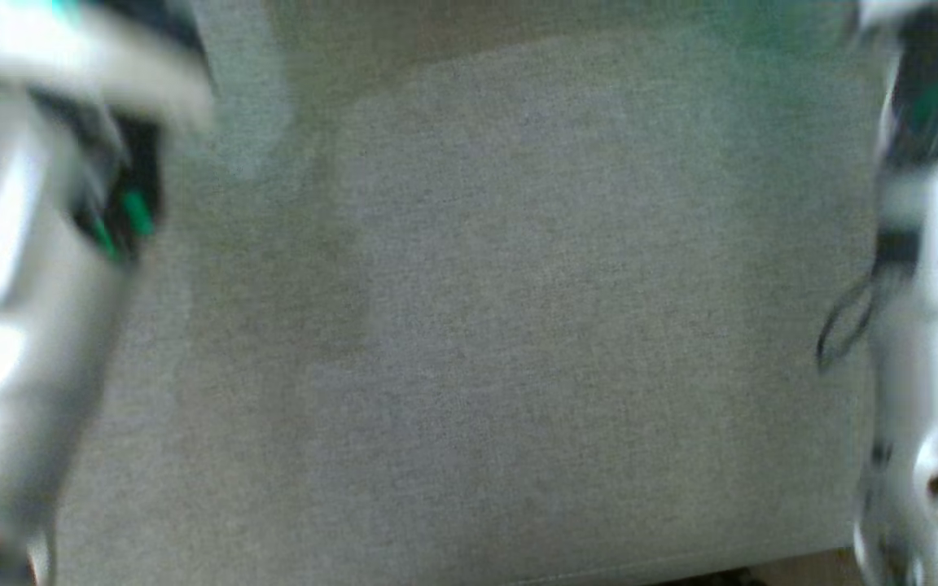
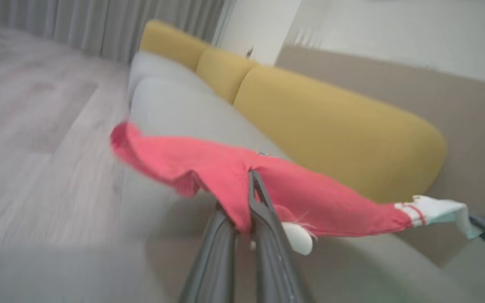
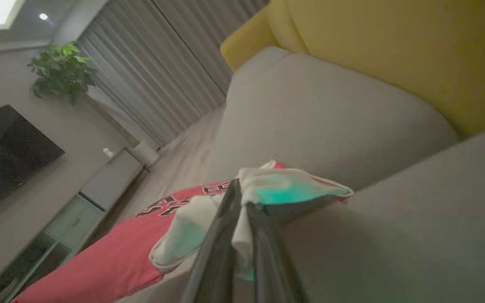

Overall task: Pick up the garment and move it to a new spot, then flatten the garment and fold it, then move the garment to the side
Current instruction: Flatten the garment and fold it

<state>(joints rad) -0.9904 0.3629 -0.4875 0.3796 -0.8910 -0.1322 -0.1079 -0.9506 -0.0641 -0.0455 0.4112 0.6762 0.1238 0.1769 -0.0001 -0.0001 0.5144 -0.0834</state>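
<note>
Lower centre: left pincer [image 2: 242, 204] clamped on the garment [image 2: 310, 193] edge; right pincer [image 3: 238, 198] clamped on its white end [image 3: 284, 185]. Sofa seat [image 1: 518, 325] spans mid-frame.

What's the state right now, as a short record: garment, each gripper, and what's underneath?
garment: red with white trim and dark lettering, stretched between both grippers
left gripper: shut on the red fabric
right gripper: shut on the white end
underneath: grey sofa seat, yellow back cushions behind it
contact with seat: cannot tell
fold: not yet done
head view: blurred
</note>
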